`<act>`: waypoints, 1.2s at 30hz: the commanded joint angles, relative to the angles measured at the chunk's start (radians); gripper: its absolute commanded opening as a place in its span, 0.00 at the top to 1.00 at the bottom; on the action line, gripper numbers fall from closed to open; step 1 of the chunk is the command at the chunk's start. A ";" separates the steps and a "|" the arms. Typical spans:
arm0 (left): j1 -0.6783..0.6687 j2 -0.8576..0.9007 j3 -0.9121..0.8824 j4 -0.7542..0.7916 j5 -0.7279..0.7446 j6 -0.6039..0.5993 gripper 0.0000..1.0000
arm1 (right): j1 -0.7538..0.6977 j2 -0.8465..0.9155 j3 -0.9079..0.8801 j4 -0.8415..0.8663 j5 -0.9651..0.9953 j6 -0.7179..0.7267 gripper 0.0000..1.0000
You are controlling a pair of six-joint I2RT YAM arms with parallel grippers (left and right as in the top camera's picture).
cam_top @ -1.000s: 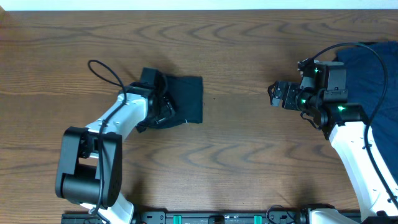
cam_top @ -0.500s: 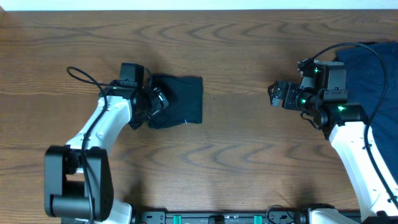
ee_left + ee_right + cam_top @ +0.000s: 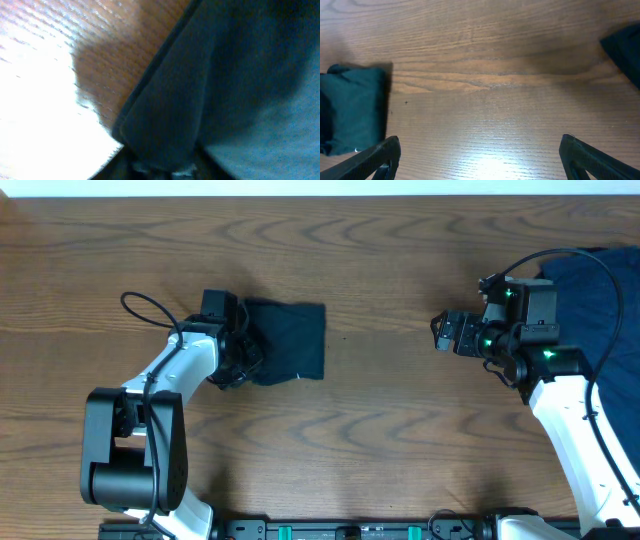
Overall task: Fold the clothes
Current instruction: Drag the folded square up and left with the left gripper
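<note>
Working the folded, very dark teal-black T-shirt (image 3: 295,340), lying as a compact rectangle left of centre on the brown wood-grain table (image 3: 380,430). Nosing the left gripper (image 3: 248,354) into the shirt's left edge, low against the tabletop, probably for catching the folded hem for one more fold or for squaring the packet. Getting cloth, its edge and bare wood, very close and blurred, in the left wrist view, so unable to tell between pinching fabric and merely resting against it. Hovering the right gripper (image 3: 441,332) well apart to the right, over bare wood, fingertips (image 3: 382,152) spread wide and holding nothing, likely for clearance from the left arm's work. Leaving the heap of loose navy-blue garments (image 3: 575,290) at the far right edge, beside the right arm, presumably queued for later. Judging this shirt as nearly finished and the heap as not yet started.
</note>
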 commanded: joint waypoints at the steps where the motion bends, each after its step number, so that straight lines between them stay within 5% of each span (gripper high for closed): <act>1: 0.001 0.015 -0.010 0.005 -0.003 0.018 0.87 | -0.006 -0.014 -0.003 0.000 0.007 -0.013 0.01; 14: 0.001 -0.095 0.053 -0.024 -0.134 0.344 0.94 | -0.006 -0.014 -0.003 0.000 0.007 -0.013 0.01; 21: 0.001 -0.129 0.053 -0.002 -0.444 0.507 0.94 | -0.006 -0.014 -0.003 0.000 0.007 -0.013 0.01; 29: 0.005 -0.129 0.053 0.202 -0.711 0.735 0.94 | -0.006 -0.014 -0.003 0.000 0.007 -0.013 0.01; 36: 0.070 -0.122 0.052 0.363 -0.724 0.787 0.94 | -0.006 -0.014 -0.003 0.000 0.007 -0.013 0.01</act>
